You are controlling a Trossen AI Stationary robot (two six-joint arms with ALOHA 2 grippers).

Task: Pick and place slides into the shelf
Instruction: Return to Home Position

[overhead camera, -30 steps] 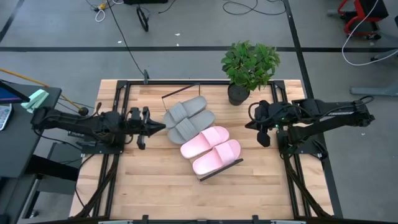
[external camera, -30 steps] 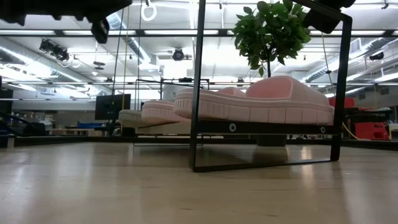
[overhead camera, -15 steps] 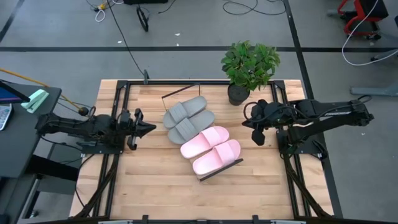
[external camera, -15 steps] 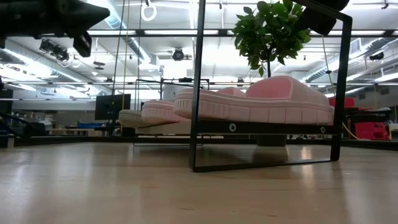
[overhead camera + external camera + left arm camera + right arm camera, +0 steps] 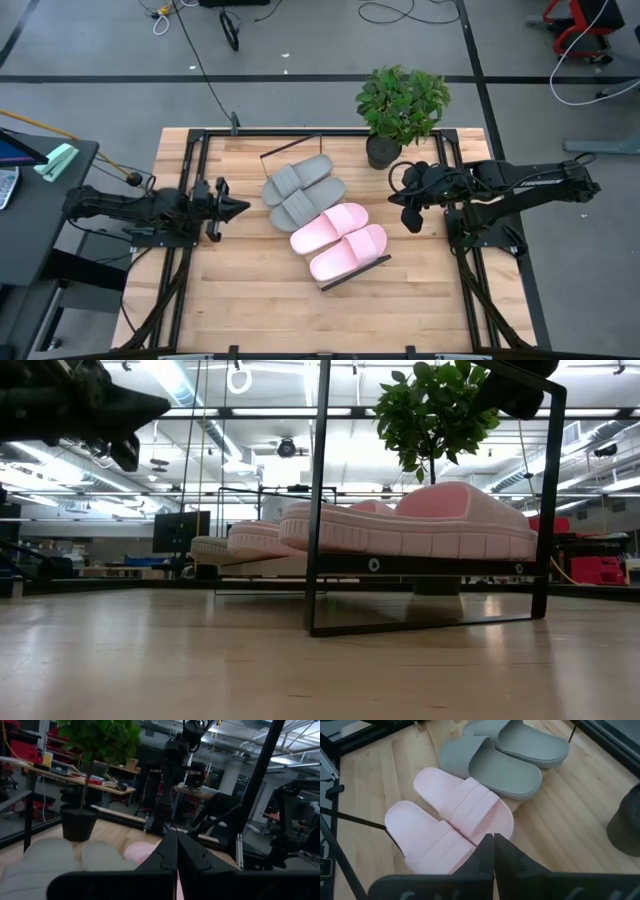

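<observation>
Nearest across the slatted wooden surface (image 5: 250, 300) stands the black-framed end of the shelf (image 5: 430, 566), which lies on a diagonal in the middle of the surface. All four slides sit on it side by side. The nearer pink slide (image 5: 350, 252) is at this end, with its partner (image 5: 328, 227) touching it. Next come the first grey slide (image 5: 305, 205) and, at the far end, the second grey slide (image 5: 297, 177). Level with the middle of the row, the left pincer (image 5: 235, 208) hangs just off the grey pair. Its fingers are pressed together on nothing and point toward the slides. The right pincer (image 5: 408, 220) is on the opposite side, apart from the pink pair and equally closed and empty. The slides look like moulded foam, so they are probably light, soft and springy rather than fragile. They would likely bend if lifted by one end. The ribbed soles should grip the board and resist sliding. The smooth upper faces offer less purchase. The best hold appears to be the wide strap, pinched through its arch near the middle so that the sole hangs level. A squeeze across the thick side wall would also serve, though the foam would give under it. Beyond the shelf, a potted plant (image 5: 402, 105) stands at the far edge of the surface, near the right arm.
</observation>
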